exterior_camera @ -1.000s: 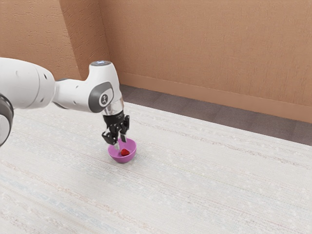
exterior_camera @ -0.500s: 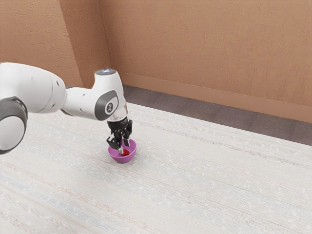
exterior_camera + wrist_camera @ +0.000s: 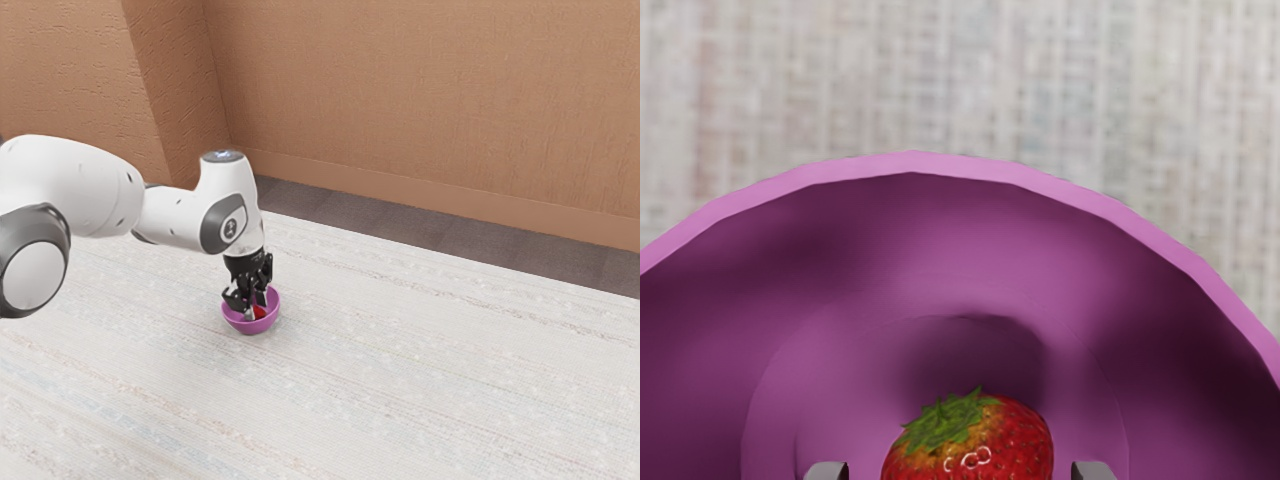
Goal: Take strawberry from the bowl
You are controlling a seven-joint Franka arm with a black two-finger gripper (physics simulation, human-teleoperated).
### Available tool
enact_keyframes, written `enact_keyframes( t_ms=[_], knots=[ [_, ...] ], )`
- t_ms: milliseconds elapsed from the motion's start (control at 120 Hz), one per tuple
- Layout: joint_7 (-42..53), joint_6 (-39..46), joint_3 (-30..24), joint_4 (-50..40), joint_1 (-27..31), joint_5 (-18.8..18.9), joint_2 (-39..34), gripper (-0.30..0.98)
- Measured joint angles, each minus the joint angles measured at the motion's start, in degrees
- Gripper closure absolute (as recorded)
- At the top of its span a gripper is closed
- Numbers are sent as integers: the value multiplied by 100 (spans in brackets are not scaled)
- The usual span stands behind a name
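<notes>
My gripper [image 3: 257,306] reaches down into the purple bowl [image 3: 237,322] in the exterior view, its fingers apart. The red strawberry [image 3: 260,313] lies in the bowl by the fingertips. From the wrist view, the gripper [image 3: 960,471] has one fingertip on each side of the strawberry [image 3: 985,446], with a gap between each tip and the fruit. The strawberry has green leaves on top and rests at the bottom of the bowl [image 3: 915,165]. Its lower part is cut off by that view's edge.
The bowl's raised wall surrounds the fingertips. It stands on a pale, streaked table [image 3: 420,370]. Beyond the table's far edge are a dark floor strip [image 3: 450,228] and a brown wall [image 3: 430,100].
My arm has come down and slightly toward the exterior view's right, bringing the fingertips from the bowl's rim down beside the strawberry. The bowl has stayed in place.
</notes>
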Motion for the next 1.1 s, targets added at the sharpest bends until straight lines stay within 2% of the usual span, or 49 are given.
enact_keyframes(
  t_ms=[1100],
  knots=[
    [-55, -21, -1, 177, 35, 16, 125, 59]
  ],
)
